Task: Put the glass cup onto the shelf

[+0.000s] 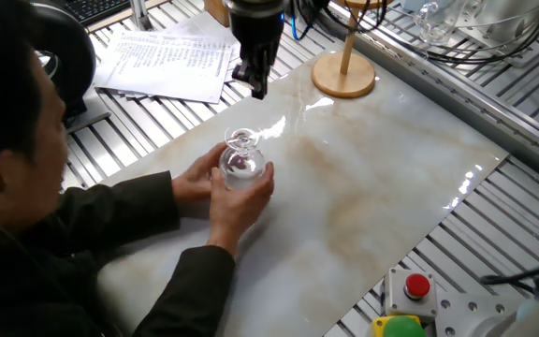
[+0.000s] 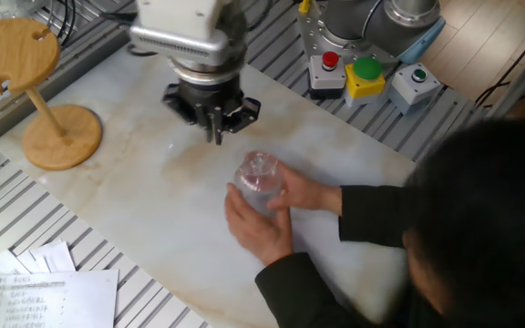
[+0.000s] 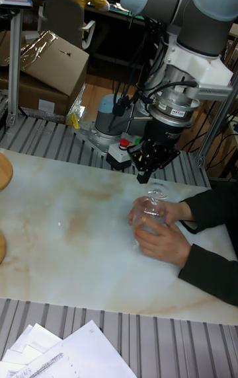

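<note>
The clear glass cup stands foot-up on the marble board, wrapped by a person's two hands; it also shows as the cup and the cup. My gripper hangs above the board, a little beyond the cup and apart from it, fingers pressed together with nothing between them. It also shows as the gripper and the gripper. The wooden shelf stands at the board's far corner, with its round base and a sliver of its disc visible.
A person leans over the near side, forearms lying on the marble board. Papers lie on the slatted table beside the board. An emergency-stop box and button boxes sit off the board's edge.
</note>
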Controlling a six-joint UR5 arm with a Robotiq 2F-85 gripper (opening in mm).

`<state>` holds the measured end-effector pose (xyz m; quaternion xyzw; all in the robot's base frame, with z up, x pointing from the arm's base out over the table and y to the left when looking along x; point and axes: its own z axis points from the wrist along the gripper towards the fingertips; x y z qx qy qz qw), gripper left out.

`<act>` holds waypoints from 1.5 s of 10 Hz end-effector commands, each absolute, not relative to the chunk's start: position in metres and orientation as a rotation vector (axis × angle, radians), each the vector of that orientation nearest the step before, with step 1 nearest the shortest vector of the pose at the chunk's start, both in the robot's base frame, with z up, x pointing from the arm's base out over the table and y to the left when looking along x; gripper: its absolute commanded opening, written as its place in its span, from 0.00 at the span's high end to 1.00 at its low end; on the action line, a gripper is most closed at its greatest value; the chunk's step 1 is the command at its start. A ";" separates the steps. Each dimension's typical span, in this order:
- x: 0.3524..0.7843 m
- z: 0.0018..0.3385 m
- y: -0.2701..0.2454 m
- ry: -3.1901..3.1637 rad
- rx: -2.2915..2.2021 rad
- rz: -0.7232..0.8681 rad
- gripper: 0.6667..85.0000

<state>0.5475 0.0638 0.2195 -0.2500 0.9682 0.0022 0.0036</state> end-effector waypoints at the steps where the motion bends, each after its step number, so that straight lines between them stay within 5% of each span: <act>1: 0.570 0.230 0.072 2.930 -0.940 0.167 0.00; 15: 0.549 0.208 0.081 2.963 -0.872 0.178 0.00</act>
